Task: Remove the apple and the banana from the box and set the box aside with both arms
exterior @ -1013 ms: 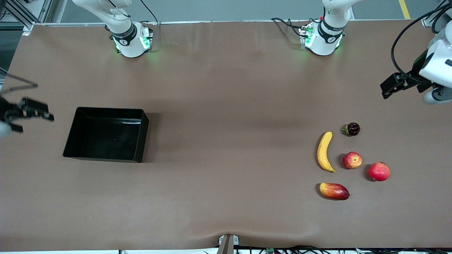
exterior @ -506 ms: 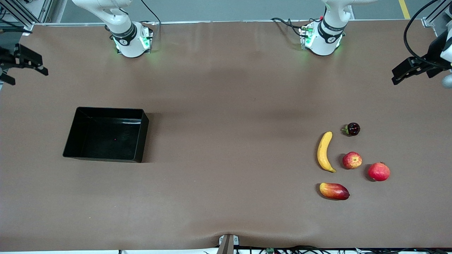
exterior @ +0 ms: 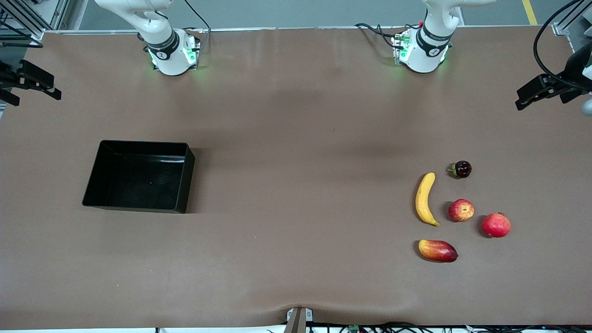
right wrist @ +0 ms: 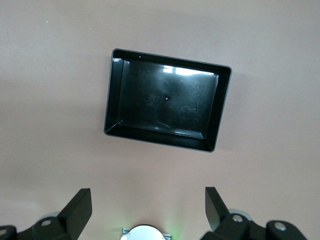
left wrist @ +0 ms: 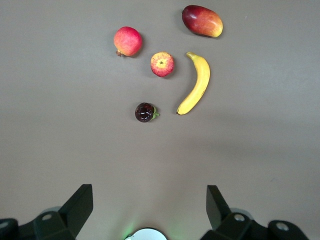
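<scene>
The yellow banana point(exterior: 425, 199) lies on the brown table beside the small red-and-yellow apple point(exterior: 461, 210), toward the left arm's end. Both also show in the left wrist view, the banana point(left wrist: 196, 85) and the apple point(left wrist: 162, 64). The empty black box point(exterior: 138, 178) stands toward the right arm's end; the right wrist view looks down into the box point(right wrist: 167, 100). My left gripper point(exterior: 532, 95) hangs open and empty high over the table's edge at the left arm's end point(left wrist: 148, 200). My right gripper point(exterior: 32, 81) hangs open and empty over the table's edge at the right arm's end point(right wrist: 147, 200).
An oblong red-and-yellow mango point(exterior: 437, 250) lies nearer the front camera than the banana. A larger all-red round fruit point(exterior: 496, 225) sits beside the apple. A small dark fruit point(exterior: 461, 169) lies farther from the camera than the apple. Bare table lies between box and fruits.
Both grippers have risen and drawn outward toward the table's ends. The right gripper has left its place beside the box. Fruits and box have not moved.
</scene>
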